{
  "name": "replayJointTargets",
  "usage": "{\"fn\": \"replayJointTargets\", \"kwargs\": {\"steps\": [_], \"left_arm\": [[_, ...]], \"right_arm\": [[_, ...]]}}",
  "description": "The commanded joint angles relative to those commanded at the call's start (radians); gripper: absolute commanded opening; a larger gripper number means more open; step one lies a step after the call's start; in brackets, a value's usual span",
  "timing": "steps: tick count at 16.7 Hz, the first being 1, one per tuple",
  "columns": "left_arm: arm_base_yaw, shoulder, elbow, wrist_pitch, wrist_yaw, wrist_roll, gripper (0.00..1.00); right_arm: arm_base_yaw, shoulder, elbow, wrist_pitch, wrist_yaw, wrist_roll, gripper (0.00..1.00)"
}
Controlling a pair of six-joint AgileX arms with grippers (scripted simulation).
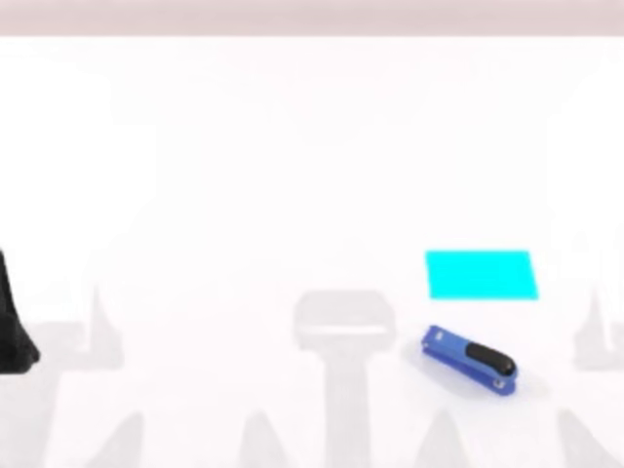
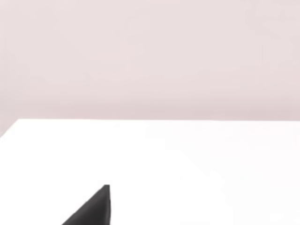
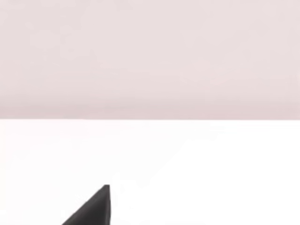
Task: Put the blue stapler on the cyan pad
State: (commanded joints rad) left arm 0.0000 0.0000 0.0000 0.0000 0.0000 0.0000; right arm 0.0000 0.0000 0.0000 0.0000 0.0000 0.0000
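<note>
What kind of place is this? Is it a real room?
Probably not a real room: it looks like a computer-made test table for a robot. The white table is plain, with just a blue stapler and a flat cyan pad on it, and a bare pinkish wall behind.

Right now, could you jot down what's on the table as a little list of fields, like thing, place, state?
blue stapler: lying on the table's right half, near the front edge, angled, untouched
cyan pad: flat, just behind the stapler, nothing on it
gap: stapler and pad lie apart
left arm: parked at the left edge
right arm: not seen from above
task: not yet begun
</note>
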Motion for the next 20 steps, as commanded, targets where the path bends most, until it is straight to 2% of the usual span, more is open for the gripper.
{"fn": "replayJointTargets", "kwargs": {"steps": [4, 8, 20], "left_arm": [[0.000, 0.000, 0.000, 0.000, 0.000, 0.000, 1.00], [0.000, 0.000, 0.000, 0.000, 0.000, 0.000, 1.00], [0.000, 0.000, 0.000, 0.000, 0.000, 0.000, 1.00]], "right_arm": [[0.016, 0.031, 0.031, -0.026, -0.002, -0.009, 1.00], [0.094, 0.222, 0.208, -0.166, -0.004, -0.058, 1.00], [0.457, 1.363, 1.011, -0.881, -0.006, -0.299, 1.00]]}}
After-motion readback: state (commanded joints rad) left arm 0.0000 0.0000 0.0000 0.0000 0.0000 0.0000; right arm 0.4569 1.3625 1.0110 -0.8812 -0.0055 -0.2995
